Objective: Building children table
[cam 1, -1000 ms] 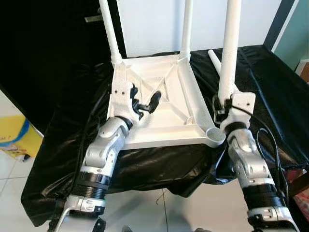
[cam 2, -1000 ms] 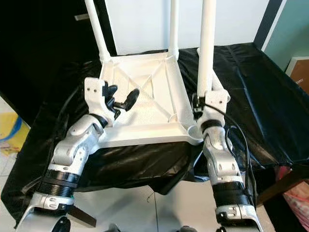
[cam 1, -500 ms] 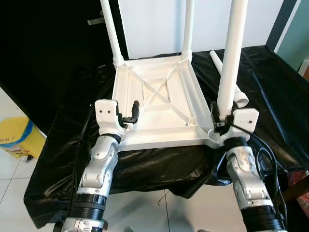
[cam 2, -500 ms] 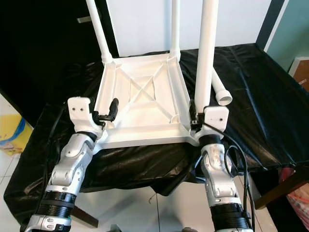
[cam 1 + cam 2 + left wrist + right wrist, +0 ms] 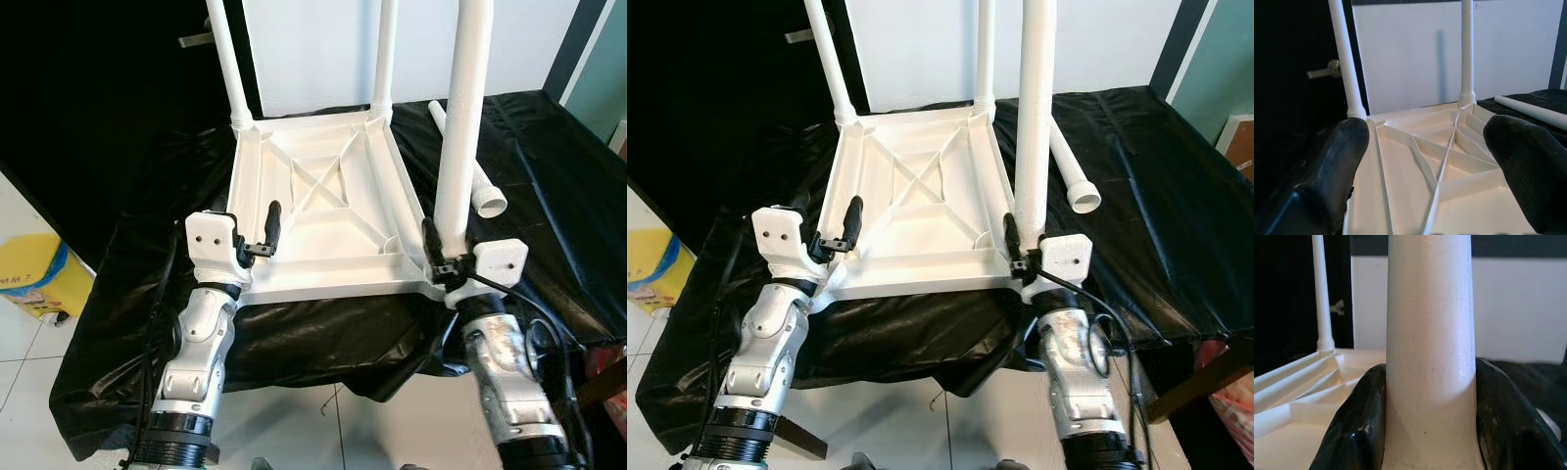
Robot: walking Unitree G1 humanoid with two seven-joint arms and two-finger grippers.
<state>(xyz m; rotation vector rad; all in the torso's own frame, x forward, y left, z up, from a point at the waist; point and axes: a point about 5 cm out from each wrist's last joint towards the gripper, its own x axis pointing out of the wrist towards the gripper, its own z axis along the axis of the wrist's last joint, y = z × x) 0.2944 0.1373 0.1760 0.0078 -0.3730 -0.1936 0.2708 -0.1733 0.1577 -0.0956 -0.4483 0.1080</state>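
Gripping the third leg [image 5: 457, 137] near its base, the right gripper [image 5: 438, 257] holds it upright over the near right corner socket of the upturned tabletop [image 5: 323, 211], presumably to seat it there. Two legs already stand in the tabletop's far corners. The left gripper [image 5: 265, 233] hovers at the tabletop's near left edge, fingers [image 5: 1334, 169] spread and holding nothing, probably ready to steady the frame. A fourth leg [image 5: 468, 159] lies on the black cloth [image 5: 549, 186] just right of the tabletop, awaiting its turn.
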